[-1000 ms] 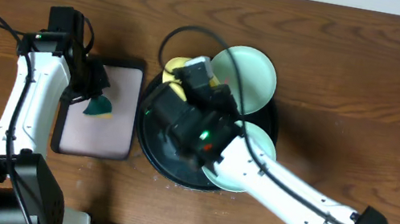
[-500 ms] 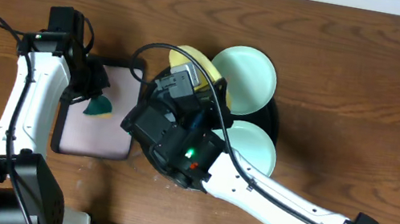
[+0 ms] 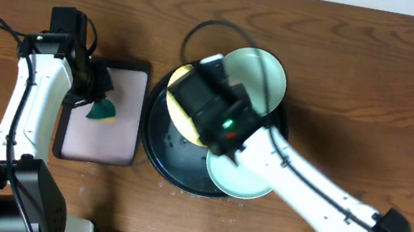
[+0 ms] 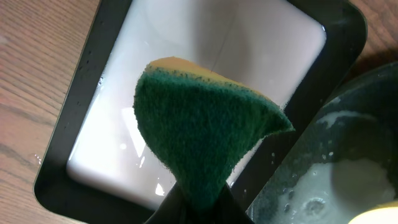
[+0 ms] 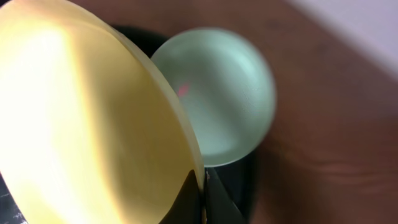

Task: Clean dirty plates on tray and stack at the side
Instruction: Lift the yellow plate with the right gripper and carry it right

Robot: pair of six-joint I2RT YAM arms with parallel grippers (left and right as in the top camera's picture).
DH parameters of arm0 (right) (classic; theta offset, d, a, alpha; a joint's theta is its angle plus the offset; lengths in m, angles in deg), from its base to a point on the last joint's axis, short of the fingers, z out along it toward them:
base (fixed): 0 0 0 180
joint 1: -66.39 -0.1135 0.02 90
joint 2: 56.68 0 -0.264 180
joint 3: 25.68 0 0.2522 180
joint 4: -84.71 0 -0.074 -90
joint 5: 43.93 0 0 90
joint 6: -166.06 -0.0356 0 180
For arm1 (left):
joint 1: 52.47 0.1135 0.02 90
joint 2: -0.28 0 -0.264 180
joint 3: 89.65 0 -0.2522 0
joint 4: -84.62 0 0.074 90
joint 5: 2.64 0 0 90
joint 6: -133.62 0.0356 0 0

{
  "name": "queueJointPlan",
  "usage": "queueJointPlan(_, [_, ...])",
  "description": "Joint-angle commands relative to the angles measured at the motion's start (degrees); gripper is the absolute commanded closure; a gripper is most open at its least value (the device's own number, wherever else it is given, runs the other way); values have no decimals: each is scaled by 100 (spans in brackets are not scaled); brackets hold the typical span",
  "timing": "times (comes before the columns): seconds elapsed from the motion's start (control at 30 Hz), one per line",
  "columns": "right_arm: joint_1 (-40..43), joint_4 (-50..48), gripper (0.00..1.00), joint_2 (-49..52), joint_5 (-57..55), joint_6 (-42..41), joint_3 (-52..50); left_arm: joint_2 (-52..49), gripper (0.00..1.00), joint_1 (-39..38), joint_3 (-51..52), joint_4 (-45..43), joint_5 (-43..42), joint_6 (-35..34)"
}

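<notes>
Overhead view: shows the round black tray [image 3: 158,154] at frame centre on the wooden table [image 3: 379,94], the upper mint plate [image 3: 268,80] lying partly past its upper right rim and the lower mint plate [image 3: 245,183] at its lower right edge; shows too the right arm [image 3: 303,195] reaching in from the lower right corner, wrist over the tray's upper left part. From the right wrist: grips the yellow plate [image 5: 81,118] by its rim with the right gripper [image 5: 202,190], jaws pinched shut on the edge, plate tipped steeply and filling the left of that frame (upper mint plate blurred behind it). Differs from a second ago: then sat low over the tray's middle with little yellow showing; half a second ago shifted over the tray's left part with the plate raised; now drawn back over the tray's upper left, plate unreleased. At the left of the overhead frame, no change: keeps the left gripper [image 4: 198,210] clamped on the green-and-yellow sponge [image 4: 199,130], hung above the small tray's pale mat, apart from every plate. Reads, as a judgement, like the putting-aside step: plate lifted to be carried off, sponge and plate well apart; so no wiping under way, nothing stacked at the side, both mint plates on the tray; probably calls for setting the plate down at the side next, minding a thin rim pinch that could slip.
</notes>
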Motion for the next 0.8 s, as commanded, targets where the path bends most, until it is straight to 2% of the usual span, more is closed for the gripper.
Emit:
queueJointPlan(0.0, [680, -37, 99, -164, 2282, -149, 118, 9, 92, 20, 76, -4, 37, 52])
queueJointPlan(0.13, [1628, -20, 99, -382, 3768, -146, 120, 9, 93, 20, 76, -4, 35, 55])
queueJointPlan(0.23, [2420, 70, 99, -649, 4402, -146, 120, 9, 93, 20, 76, -4, 37, 55])
queueJointPlan(0.47, [4382, 693, 99, -1200, 4400, -76, 120, 9, 92, 20, 76, -4, 37, 55])
queueJointPlan(0.57, [5184, 1051, 99, -1180, 3738, -146, 94, 9, 93, 20, 76, -9, 37, 52])
queueJointPlan(0.77, [6127, 1204, 99, -890, 3309, -181, -271, 9, 93, 20, 76, -9, 37, 52])
